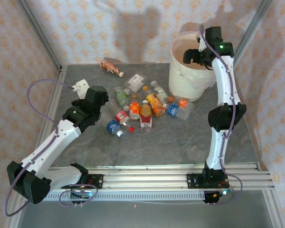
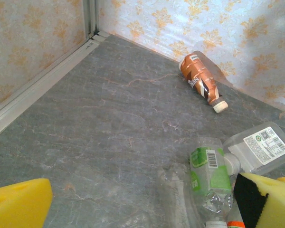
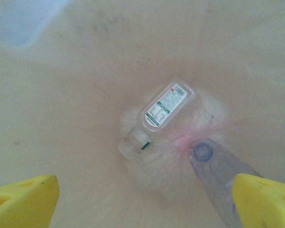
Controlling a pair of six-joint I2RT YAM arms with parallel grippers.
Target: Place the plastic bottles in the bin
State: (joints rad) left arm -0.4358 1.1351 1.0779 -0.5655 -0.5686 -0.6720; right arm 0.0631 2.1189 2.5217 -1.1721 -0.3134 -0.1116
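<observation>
A grey marbled table (image 1: 180,142) stood between patterned walls, with the bin (image 1: 180,85) at upper right near the back wall. Inside it a clear bottle (image 3: 164,111) lay slantwise, cap to lower left. The right gripper (image 3: 142,194) hung above, fingers spread, empty. The left gripper (image 1: 100,100), also spread, sat left of the bottles (image 1: 140,111) heaped mid-frame; bare table lay below them.

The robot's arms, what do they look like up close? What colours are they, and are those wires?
The left arm and right arm have white shells with black joints. A thin purple cable loops along each, and a small green light glows near each wrist. The fingers end in bright yellow pads, one edged with black.
</observation>
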